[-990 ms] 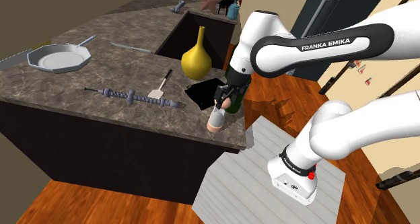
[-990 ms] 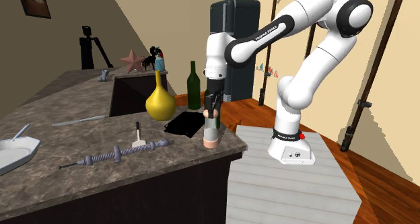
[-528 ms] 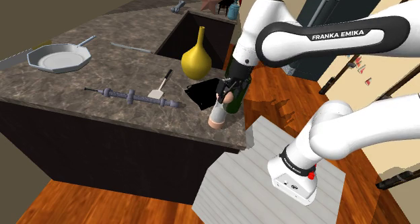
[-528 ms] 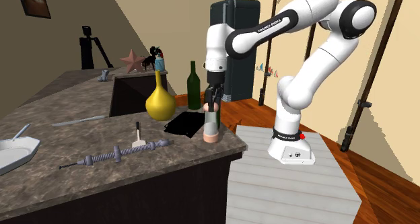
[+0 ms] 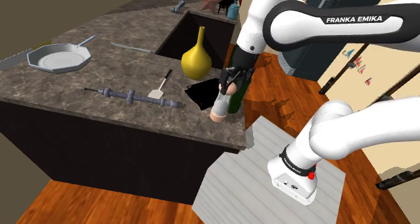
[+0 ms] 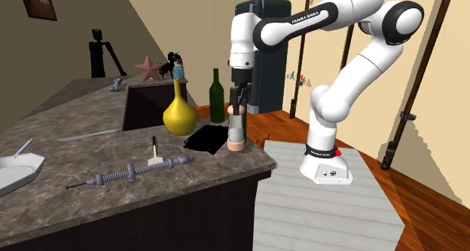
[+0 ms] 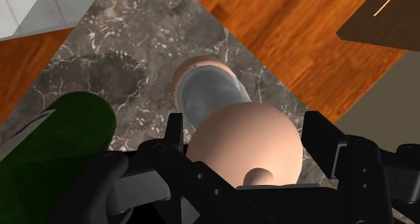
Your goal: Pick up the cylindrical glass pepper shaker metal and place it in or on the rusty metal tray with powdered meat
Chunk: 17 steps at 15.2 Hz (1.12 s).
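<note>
Pepper shaker [image 5: 219, 107] is clasped at its cap by your claw [image 5: 226, 89], apparently lifted off the table [image 5: 121, 68]; setting it on the black tray [image 5: 200, 93] remains.

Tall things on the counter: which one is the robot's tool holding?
The pink-capped grey pepper shaker: the tool clasps its top. The yellow vase and the green bottle stand nearby, untouched.

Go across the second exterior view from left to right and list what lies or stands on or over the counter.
Pale pan → flat grey blade → small spatula → yellow vase → green bottle → pepper shaker, clasped in the gripper.
</note>
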{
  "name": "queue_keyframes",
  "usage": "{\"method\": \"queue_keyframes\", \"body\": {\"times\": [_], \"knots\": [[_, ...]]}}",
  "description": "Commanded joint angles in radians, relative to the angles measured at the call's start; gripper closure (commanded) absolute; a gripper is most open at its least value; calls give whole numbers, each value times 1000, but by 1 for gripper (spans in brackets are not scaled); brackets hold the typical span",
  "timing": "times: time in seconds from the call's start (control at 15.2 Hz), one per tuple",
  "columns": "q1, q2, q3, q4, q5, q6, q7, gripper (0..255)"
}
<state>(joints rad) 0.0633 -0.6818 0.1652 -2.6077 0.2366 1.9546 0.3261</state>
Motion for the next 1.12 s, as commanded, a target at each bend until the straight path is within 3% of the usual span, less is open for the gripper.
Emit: {"method": "queue_keyframes", "body": {"times": [0.0, 0.46, 1.06], "knots": [[-1, -5, -3, 25, -4, -31, 4, 255], [-5, -15, -13, 111, -16, -125, 15, 255], [-84, 221, -140, 364, -103, -166, -134, 255]]}}
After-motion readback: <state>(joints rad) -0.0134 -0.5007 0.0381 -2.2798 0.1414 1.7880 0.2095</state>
